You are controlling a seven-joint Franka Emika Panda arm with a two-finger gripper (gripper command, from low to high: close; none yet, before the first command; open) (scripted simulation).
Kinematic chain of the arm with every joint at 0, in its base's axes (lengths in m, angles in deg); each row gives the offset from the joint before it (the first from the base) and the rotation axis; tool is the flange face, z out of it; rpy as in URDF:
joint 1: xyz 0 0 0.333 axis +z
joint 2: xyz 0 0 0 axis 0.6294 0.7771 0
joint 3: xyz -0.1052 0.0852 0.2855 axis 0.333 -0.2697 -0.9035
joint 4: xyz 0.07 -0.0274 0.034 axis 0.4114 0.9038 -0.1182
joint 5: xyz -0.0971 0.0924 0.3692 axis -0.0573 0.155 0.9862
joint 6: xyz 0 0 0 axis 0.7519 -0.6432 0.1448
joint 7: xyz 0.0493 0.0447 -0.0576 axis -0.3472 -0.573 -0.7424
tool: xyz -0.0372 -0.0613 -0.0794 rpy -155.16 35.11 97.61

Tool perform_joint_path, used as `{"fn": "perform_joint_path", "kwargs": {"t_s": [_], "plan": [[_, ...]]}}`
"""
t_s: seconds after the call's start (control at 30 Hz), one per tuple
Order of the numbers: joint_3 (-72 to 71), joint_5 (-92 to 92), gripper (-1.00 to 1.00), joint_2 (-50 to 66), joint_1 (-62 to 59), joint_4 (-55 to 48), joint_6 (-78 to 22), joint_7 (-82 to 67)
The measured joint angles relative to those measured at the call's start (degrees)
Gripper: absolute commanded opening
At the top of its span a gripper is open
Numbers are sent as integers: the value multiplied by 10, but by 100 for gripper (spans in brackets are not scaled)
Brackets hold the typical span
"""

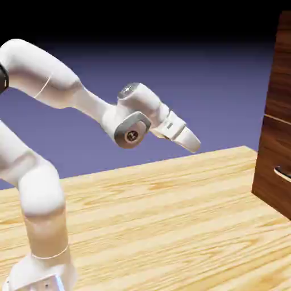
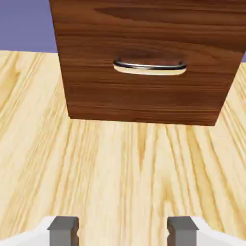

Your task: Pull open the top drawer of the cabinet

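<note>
The cabinet [image 1: 277, 131] of dark reddish-brown wood stands at the exterior view's right edge. Its top drawer [image 1: 282, 68] is the panel above a thin pale seam, and no handle shows on it here. My gripper [image 1: 191, 141] hangs in the air well to the left of the cabinet, pointing toward it and slightly down, touching nothing. In the hand view the two grey fingertips [image 2: 63, 230] stand wide apart, open, with only tabletop between them. Ahead is the cabinet's lower front [image 2: 144, 91] with its curved silvery handle [image 2: 150, 67]. The top drawer is out of the hand view.
The pale wood tabletop [image 1: 170, 216] stretches between my arm's base and the cabinet's foot. The lower front's handle [image 1: 282, 172] juts out at the exterior view's right edge. Behind is the plain blue-violet backdrop.
</note>
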Motion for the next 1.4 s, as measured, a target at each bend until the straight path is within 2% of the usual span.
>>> {"fn": "perform_joint_path", "kwargs": {"t_s": [1.4], "plan": [[464, -908, 0, -320, 872, -618, -153, -271]]}}
